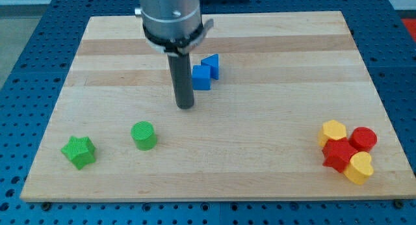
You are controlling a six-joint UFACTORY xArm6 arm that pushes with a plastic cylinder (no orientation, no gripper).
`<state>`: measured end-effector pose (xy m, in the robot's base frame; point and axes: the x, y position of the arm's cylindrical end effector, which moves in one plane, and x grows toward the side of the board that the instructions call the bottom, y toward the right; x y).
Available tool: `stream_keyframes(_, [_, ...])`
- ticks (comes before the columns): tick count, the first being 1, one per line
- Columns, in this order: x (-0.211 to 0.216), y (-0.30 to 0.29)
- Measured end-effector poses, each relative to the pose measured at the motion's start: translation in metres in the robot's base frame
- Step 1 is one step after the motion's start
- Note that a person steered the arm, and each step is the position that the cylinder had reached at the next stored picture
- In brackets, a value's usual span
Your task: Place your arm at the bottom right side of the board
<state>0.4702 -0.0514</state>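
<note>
My tip (pixel 186 106) rests on the wooden board (pixel 260 153) a little left of its middle, about midway down. A blue cube (pixel 201 77) and a blue triangular block (pixel 211 64) sit touching each other just right of the rod and above the tip. A green cylinder (pixel 143 135) lies below and left of the tip. A green star-shaped block (pixel 79 151) lies at the view's bottom left. At the bottom right a cluster holds a yellow hexagonal block (pixel 333 131), a red cylinder (pixel 363 138), a red star-like block (pixel 338 154) and a yellow heart-like block (pixel 359 167).
The board lies on a blue perforated table (pixel 26 56). The arm's grey body (pixel 169 13) hangs over the board's top edge.
</note>
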Motion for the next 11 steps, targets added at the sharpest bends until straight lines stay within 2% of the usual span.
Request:
stream_keyframes(1, [0.004, 0.044])
stream_keyframes(3, [0.004, 0.194])
stream_keyframes(5, [0.011, 0.31])
stream_keyframes(7, [0.048, 0.357])
stream_keyframes(10, [0.131, 0.358])
stream_keyframes(11, [0.146, 0.347])
